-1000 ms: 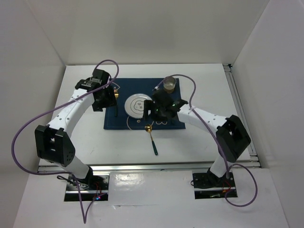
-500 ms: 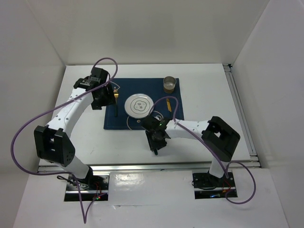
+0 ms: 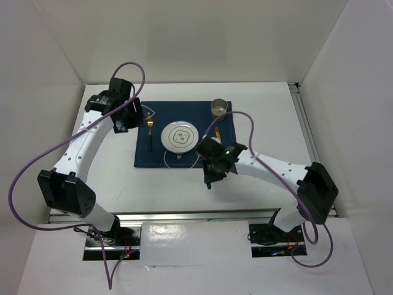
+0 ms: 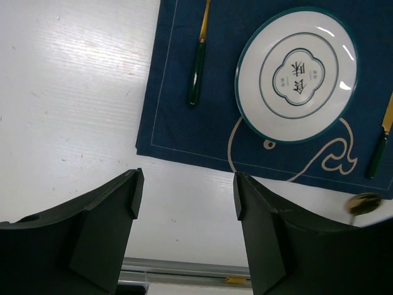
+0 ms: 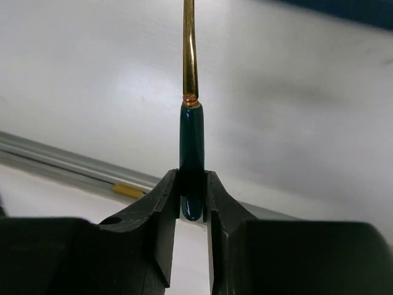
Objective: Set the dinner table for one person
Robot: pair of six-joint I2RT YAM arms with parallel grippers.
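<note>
Right wrist: right end effector (image 5: pixel 192 179) clamps spoon (image 5: pixel 191 141) handle; left end effector (image 4: pixel 186 184) spread wide, empty.

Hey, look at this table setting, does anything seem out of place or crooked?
Only the spoon: it is off the placemat, over the bare table past the mat's near edge, while the other cutlery lies on the mat beside the plate. The right gripper is clamped on its green handle.
</note>
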